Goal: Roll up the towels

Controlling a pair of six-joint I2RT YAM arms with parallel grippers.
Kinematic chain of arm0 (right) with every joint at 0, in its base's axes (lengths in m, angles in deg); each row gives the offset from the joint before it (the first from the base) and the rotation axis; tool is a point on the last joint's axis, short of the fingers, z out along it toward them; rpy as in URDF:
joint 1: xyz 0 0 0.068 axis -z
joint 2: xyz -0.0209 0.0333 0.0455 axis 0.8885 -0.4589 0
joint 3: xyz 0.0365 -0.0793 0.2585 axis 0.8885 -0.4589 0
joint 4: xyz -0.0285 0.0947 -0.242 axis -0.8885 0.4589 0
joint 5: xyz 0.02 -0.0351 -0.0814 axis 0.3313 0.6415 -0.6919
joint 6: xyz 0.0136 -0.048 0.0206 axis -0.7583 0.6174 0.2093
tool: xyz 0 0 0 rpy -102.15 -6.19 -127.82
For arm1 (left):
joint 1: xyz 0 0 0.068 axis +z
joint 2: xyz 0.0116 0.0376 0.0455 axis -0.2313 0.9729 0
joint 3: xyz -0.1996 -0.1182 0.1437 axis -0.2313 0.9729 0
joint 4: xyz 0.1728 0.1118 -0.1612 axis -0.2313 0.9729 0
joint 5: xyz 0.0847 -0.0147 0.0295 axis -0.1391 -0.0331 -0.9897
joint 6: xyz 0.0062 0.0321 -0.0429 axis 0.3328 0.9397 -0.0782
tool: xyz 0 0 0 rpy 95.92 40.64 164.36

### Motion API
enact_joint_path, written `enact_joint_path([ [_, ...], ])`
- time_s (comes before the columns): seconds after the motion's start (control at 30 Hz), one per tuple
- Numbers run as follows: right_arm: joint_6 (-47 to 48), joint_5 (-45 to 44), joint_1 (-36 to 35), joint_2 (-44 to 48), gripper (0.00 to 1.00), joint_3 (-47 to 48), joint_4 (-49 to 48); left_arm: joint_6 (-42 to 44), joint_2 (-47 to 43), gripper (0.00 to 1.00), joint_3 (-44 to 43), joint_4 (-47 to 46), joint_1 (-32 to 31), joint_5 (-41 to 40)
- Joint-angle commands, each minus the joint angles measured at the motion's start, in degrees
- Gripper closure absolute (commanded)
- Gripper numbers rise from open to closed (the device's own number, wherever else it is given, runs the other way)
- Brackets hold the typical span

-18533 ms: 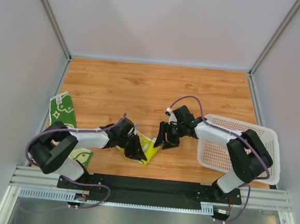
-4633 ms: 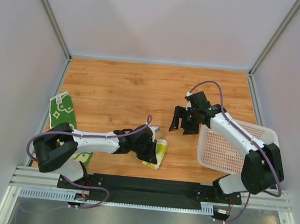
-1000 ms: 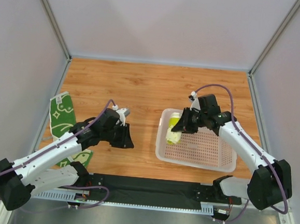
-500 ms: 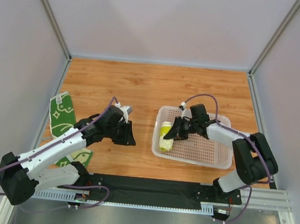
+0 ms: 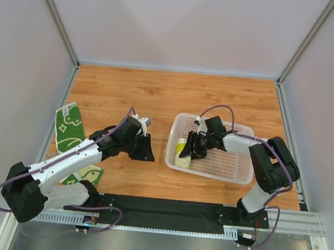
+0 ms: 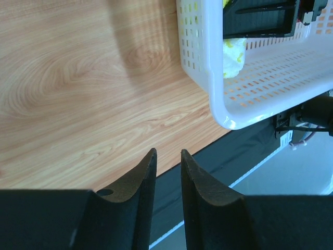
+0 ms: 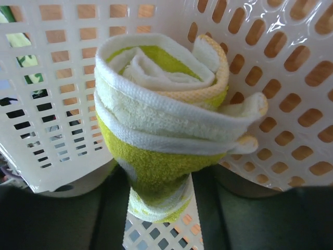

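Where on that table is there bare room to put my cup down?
The widest bare wood is the far strip of the table, between the back wall and both arms. The right half of the white basket is free too. Crowded: its left end, with the rolled yellow towel and right gripper; the left gripper sits close beside it.

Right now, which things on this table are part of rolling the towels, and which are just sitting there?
For the job:
- pale yellow towel, already rolled, inside the white basket
- dark green towel, not yet rolled, far left
- white basket, for the rolled towels

Just there:
- wooden table
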Motion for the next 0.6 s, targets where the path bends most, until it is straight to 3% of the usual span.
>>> enact_joint_path([
  [0.0,3.5,-12.9,-1.6,0.3,0.48,0.2,8.0,-0.8,0.3,0.68,-2.8,-2.3,0.3,1.4],
  [0.17,4.2,-20.3,-1.7,6.7,0.39,3.3,17.4,-1.1,1.0,0.68,-3.0,-2.8,0.3,1.1],
  [0.57,5.5,-21.3,-2.1,15.5,0.29,10.2,31.1,-0.8,10.4,0.67,-10.3,-6.5,0.2,1.9],
])
